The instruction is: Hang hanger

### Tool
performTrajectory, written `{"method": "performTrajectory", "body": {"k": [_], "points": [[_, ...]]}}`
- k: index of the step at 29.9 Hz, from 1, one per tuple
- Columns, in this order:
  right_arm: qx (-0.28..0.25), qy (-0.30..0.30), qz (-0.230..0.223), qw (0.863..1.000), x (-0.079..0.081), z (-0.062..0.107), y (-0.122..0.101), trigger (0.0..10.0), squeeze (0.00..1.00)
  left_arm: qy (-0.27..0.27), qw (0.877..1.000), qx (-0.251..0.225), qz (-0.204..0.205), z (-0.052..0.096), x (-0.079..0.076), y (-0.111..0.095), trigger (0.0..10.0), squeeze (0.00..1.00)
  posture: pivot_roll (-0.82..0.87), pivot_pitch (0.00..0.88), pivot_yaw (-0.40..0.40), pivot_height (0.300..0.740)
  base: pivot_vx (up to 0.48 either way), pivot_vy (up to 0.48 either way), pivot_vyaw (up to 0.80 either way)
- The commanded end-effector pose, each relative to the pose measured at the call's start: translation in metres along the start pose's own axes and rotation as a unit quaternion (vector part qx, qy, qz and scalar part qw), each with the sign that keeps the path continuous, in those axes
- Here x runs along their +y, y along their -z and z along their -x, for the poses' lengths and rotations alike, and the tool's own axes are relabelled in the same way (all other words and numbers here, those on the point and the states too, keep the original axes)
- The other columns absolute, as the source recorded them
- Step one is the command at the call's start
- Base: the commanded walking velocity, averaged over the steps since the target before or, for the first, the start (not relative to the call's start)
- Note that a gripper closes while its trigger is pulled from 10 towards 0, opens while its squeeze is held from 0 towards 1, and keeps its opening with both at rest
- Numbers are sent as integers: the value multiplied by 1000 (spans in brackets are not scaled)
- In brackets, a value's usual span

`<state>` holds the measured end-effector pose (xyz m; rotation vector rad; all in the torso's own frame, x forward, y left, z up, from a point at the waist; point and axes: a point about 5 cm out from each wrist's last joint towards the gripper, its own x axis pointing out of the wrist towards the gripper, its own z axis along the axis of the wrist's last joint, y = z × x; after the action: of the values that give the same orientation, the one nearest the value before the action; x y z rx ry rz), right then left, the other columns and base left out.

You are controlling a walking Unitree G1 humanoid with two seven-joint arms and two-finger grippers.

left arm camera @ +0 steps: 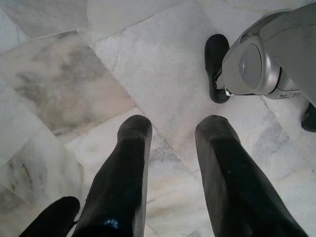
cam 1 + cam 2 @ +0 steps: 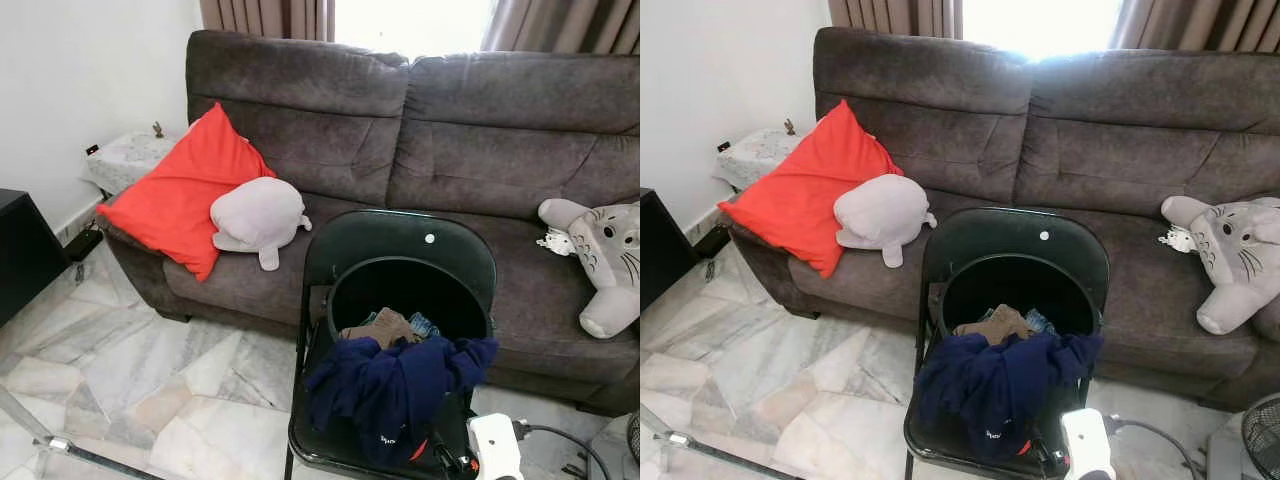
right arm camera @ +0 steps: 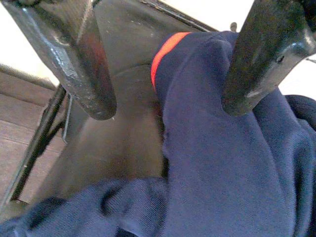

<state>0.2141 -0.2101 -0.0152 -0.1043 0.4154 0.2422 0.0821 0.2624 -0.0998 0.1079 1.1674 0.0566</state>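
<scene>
right gripper (image 3: 168,111) wide open, just over navy garment (image 3: 222,163) on black chair (image 2: 400,250), gripping nothing | left gripper (image 1: 173,128) open, empty, above marble floor (image 1: 98,74)

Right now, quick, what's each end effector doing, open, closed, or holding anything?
Left end effector: open, empty, pointing down at the marble floor.
Right end effector: open, empty, fingers either side of the navy garment on the black folding chair.
</scene>
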Motion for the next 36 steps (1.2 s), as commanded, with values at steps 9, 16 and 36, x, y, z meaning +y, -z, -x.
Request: {"method": "performTrajectory", "body": {"k": [9,16,36], "points": [[13,-16,24,1000,-7,-13,-8,10000,0,-8,1000,4,2,1,5,3,10000,0,47,0,30,740,0,0,0],[19,-56,27,998,-4,-22,-14,10000,0,-8,1000,4,2,2,5,2,10000,0,53,0,32,740,0,0,0],[21,-70,31,997,3,-27,-12,0,0,-8,1000,4,0,1,5,2,10000,0,53,0,25,740,0,0,0]]}}
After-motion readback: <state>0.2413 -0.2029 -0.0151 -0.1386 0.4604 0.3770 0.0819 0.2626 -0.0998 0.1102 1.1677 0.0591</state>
